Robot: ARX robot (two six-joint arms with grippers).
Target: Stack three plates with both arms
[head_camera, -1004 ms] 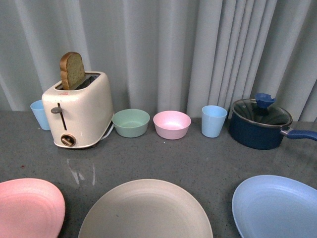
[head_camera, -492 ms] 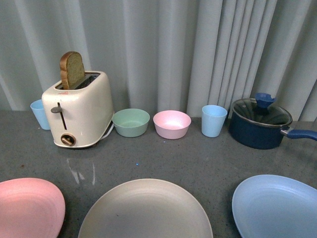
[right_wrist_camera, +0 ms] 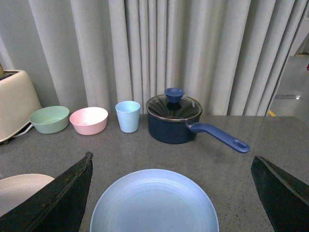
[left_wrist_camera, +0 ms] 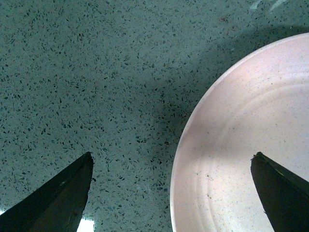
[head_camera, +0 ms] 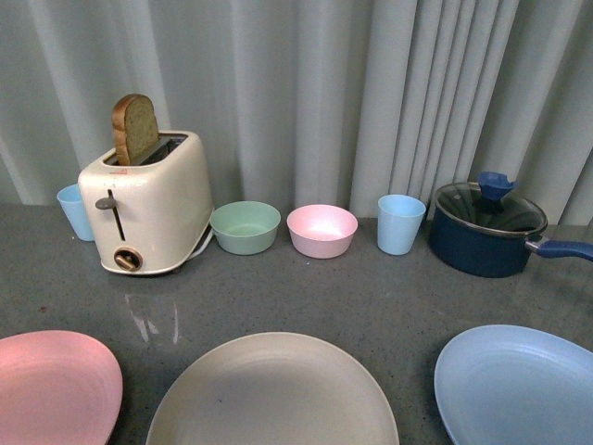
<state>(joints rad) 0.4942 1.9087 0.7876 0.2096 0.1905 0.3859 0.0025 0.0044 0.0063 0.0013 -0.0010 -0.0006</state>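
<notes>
**Grey desk [head_camera: 371, 297], nothing stacked**

You see the beige plate [head_camera: 273, 394] in the middle, the light blue plate [head_camera: 519, 385] right and the pink plate [head_camera: 51, 385] left, all apart. The left claw [left_wrist_camera: 172, 154] is released over the pink rim. The right claw [right_wrist_camera: 172, 155] is released, facing the blue one.

kitchen-style setup, looks staged. grey speckled desk [head_camera: 371, 297] carries cream toaster [head_camera: 153, 209] with bread slice [head_camera: 135, 130] standing in slot, green bowl [head_camera: 245, 228], pink bowl [head_camera: 321, 231], light blue cup [head_camera: 400, 224], dark blue saucepan [head_camera: 486, 232] with glass lid. second light blue cup [head_camera: 72, 211] partly hidden behind toaster. pink plate [head_camera: 51, 385], beige plate [head_camera: 273, 394], light blue plate [head_camera: 519, 385] lie in row at near edge. pale grey curtain [head_camera: 324, 93] hangs full width behind desk as backdrop.
</notes>
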